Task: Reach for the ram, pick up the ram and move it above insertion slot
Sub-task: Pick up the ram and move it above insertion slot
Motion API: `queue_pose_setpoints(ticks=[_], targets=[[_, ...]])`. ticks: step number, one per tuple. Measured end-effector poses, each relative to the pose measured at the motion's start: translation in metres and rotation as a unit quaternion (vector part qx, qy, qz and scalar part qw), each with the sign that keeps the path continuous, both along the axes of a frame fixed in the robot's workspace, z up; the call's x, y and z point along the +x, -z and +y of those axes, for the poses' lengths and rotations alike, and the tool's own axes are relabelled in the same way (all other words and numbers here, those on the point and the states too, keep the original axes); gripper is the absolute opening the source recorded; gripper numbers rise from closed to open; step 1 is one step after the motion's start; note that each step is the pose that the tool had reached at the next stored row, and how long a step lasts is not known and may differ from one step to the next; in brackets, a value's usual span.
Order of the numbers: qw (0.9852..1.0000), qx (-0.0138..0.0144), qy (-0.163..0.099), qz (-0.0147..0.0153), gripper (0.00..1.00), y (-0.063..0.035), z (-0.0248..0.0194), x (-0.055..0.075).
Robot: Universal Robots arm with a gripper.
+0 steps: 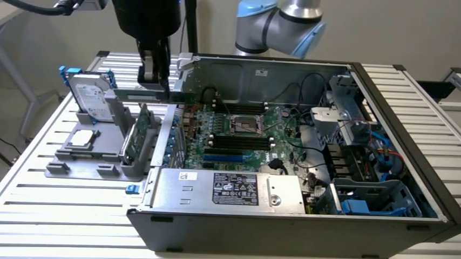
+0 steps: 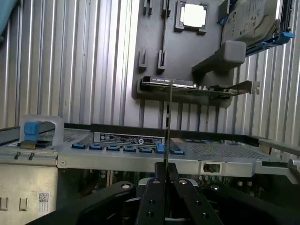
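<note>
Item: grey holder tray [image 1: 79,156], set beside the open computer case [image 1: 288,216]; a hard drive [image 1: 97,97], a processor [image 1: 81,137] and an expansion card [image 1: 140,135] are kept upright or flat in it. The ram [image 1: 148,96] is clamped edgewise between the gripper [image 1: 153,81] fingers, raised above the tray, near the case's wall edge [image 1: 173,124]. Open air is seen around it.

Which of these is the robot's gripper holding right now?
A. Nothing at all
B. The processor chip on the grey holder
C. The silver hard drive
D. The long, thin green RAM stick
D. The gripper has its jaws shut on the ram, lifted clear of the grey holder, while the hard drive and the processor chip sit in that holder.
</note>
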State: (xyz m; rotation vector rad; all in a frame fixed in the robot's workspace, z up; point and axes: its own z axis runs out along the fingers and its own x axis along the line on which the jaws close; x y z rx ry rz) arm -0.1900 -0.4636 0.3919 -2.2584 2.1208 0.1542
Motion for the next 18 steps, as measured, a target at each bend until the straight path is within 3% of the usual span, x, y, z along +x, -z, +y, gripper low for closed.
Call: queue_pose_setpoints(ticks=[7,18], targets=[[1.0000,0.0021,0.000,0.0002,0.13,0.0000,0.0015,0.032],[1.0000,0.0026,0.000,0.0005,0.13,0.0006,0.0050,0.082]])
